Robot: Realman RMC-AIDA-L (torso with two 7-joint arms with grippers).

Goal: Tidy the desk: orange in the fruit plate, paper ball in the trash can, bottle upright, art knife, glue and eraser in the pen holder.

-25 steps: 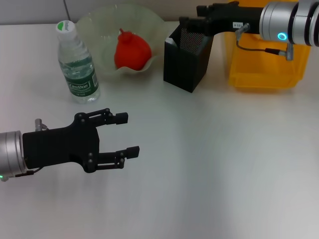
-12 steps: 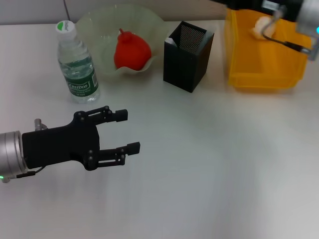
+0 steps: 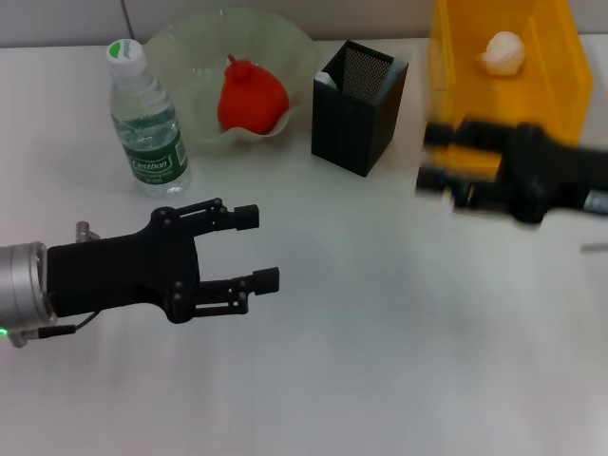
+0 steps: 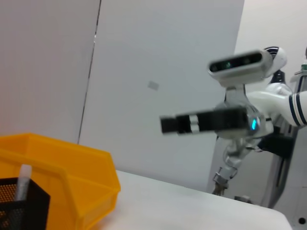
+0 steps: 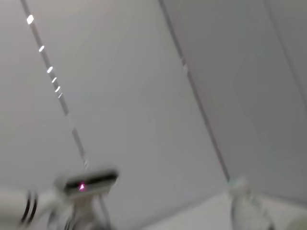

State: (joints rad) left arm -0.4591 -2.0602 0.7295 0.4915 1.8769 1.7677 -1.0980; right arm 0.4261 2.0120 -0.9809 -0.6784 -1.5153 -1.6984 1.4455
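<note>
The orange (image 3: 249,98) lies in the pale-green fruit plate (image 3: 180,43) at the back. The bottle (image 3: 144,123) stands upright to the plate's left. The black mesh pen holder (image 3: 356,109) stands right of the plate, with a white item (image 3: 326,83) at its rim; it also shows in the left wrist view (image 4: 19,206). The paper ball (image 3: 502,49) lies in the yellow trash can (image 3: 556,66). My left gripper (image 3: 258,247) is open and empty above the table, in front of the bottle. My right gripper (image 3: 430,159) is blurred, open and empty, in front of the trash can. The eraser is hidden.
The white table (image 3: 380,361) stretches in front of both grippers. In the left wrist view the trash can (image 4: 62,167) stands next to the pen holder and my right arm (image 4: 211,122) shows farther off. The right wrist view shows the bottle (image 5: 244,206), blurred.
My right gripper has left the pen holder's top, passed over the trash can and moved up in front of it. My left gripper has edged slightly to the right.
</note>
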